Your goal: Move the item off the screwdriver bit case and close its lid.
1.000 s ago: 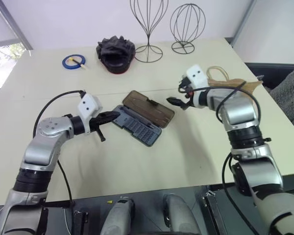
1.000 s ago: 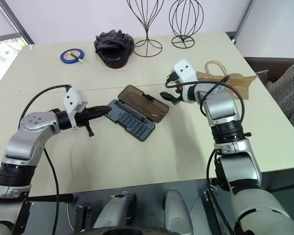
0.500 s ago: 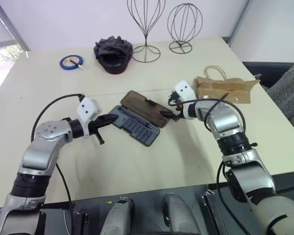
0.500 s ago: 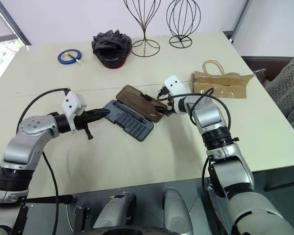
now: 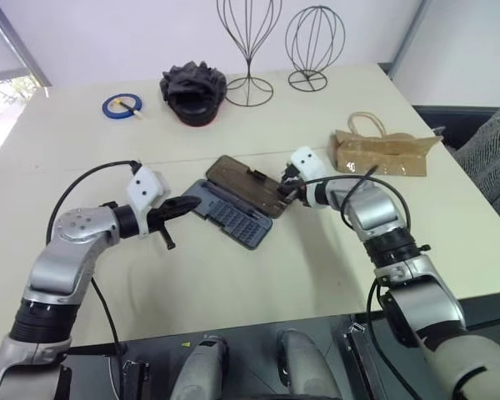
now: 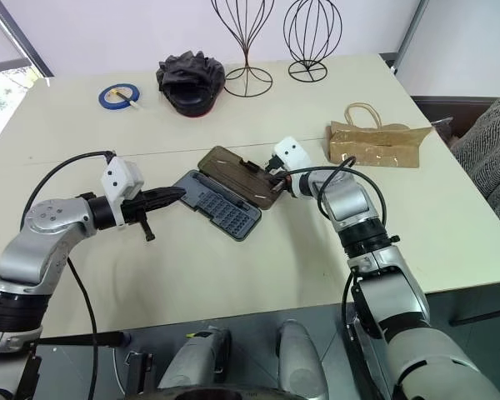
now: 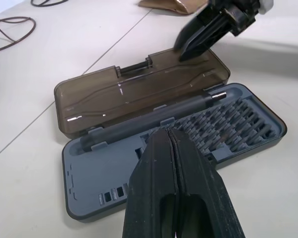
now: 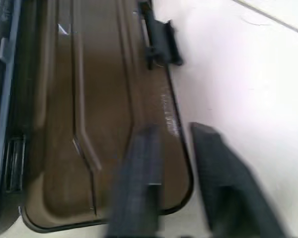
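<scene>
While the screwdriver bit case [image 5: 231,213] lies open at the table's [image 5: 233,283] centre and the paper bag [image 5: 382,152] rests near the right edge, the right gripper [image 5: 287,191] pinches the lid [image 5: 248,183] rim, and the left gripper [image 5: 185,205] hovers pressed together.

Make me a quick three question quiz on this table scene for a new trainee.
1. True or false: the paper bag is lying on the bit case.
2. Pick one. The lid of the case is: A) shut over the bits, B) open and lying flat on the table, C) standing straight up.
3. Short answer: which arm's pincer is down at the lid's outer edge?

Key:
1. False; the bag sits apart from the case, off to the robot's right.
2. B.
3. The right pincer.
</scene>
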`<action>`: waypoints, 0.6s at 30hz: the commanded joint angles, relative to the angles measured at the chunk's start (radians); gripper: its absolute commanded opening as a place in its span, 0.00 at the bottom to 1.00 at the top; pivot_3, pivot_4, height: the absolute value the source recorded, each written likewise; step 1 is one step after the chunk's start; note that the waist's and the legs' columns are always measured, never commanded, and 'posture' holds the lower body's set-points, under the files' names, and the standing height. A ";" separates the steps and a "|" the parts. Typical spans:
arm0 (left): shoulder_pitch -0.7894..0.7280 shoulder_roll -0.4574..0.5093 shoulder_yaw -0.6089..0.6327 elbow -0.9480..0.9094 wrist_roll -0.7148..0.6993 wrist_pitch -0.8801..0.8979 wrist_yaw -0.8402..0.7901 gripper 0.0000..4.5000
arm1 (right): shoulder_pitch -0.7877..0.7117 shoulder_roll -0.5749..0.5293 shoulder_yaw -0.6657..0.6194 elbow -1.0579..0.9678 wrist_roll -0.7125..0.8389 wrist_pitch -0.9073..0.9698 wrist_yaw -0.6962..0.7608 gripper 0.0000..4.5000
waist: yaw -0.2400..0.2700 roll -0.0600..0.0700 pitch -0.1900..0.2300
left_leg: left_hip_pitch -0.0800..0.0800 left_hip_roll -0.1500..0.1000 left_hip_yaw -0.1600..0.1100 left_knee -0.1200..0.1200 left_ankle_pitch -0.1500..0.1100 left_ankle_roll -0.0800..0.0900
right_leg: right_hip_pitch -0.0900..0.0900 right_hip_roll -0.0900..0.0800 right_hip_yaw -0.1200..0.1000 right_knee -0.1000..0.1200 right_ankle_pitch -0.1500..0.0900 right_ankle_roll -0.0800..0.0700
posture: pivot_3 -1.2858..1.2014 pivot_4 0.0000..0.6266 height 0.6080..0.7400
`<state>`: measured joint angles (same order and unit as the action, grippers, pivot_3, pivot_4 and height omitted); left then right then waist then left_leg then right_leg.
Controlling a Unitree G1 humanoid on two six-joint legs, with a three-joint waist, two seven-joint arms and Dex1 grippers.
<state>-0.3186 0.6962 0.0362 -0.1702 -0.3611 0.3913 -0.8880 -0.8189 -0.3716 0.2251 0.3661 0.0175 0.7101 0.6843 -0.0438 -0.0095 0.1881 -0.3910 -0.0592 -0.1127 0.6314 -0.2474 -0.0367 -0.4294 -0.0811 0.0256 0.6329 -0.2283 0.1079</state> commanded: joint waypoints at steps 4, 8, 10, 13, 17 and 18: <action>-0.003 0.022 0.043 -0.031 -0.011 -0.005 0.003 0.00 | 0.006 0.007 0.035 -0.004 -0.019 -0.031 0.019 0.02 | -0.001 0.000 0.000 | 0.001 0.000 0.000 0.000 0.000 0.000 | 0.000 0.001 0.000 0.000 0.000 0.000 | 0.52 0.24 1.00; -0.002 0.022 0.046 -0.033 -0.010 -0.005 0.004 0.00 | 0.012 -0.008 0.068 -0.034 -0.040 -0.078 0.049 0.02 | -0.001 0.000 0.000 | 0.001 0.000 0.000 0.000 0.000 0.000 | 0.000 0.001 0.000 0.000 0.000 0.000 | 0.52 0.24 1.00; -0.005 0.022 0.048 -0.028 -0.009 -0.007 0.003 0.00 | 0.012 -0.019 0.082 -0.051 -0.056 -0.122 0.061 0.02 | -0.001 0.000 0.000 | 0.001 0.000 0.000 0.000 0.000 0.000 | 0.000 0.001 0.000 0.000 0.000 0.000 | 0.52 0.24 1.00; -0.015 0.020 0.052 -0.018 -0.012 -0.008 0.003 0.00 | 0.008 -0.045 0.105 -0.076 -0.083 -0.209 0.086 0.02 | -0.001 0.000 0.000 | 0.000 0.000 0.000 0.000 0.000 0.000 | 0.000 0.001 0.000 0.000 0.000 0.000 | 0.52 0.24 1.00; -0.034 0.022 0.063 -0.002 -0.022 -0.004 0.000 0.00 | 0.011 -0.091 0.133 -0.133 -0.109 -0.415 0.150 0.02 | 0.000 0.000 0.000 | 0.000 0.000 0.000 0.000 0.000 0.000 | 0.000 0.001 0.000 0.000 0.000 0.000 | 0.52 0.24 1.00; -0.038 0.022 0.066 0.000 -0.024 -0.003 0.000 0.00 | 0.014 -0.100 0.138 -0.147 -0.109 -0.463 0.166 0.02 | 0.000 0.000 0.000 | 0.000 0.000 0.000 0.000 0.000 0.000 | 0.000 0.000 0.000 0.000 0.000 0.000 | 0.52 0.24 1.00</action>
<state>-0.3325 0.7054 0.0655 -0.1603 -0.3681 0.3921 -0.8864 -0.7967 -0.4589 0.3529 0.2969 -0.0887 0.3594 0.8064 -0.0438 -0.0093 0.1882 -0.3910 -0.0591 -0.1123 0.6310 -0.2475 -0.0367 -0.4296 -0.0807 0.0256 0.6325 -0.2282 0.1077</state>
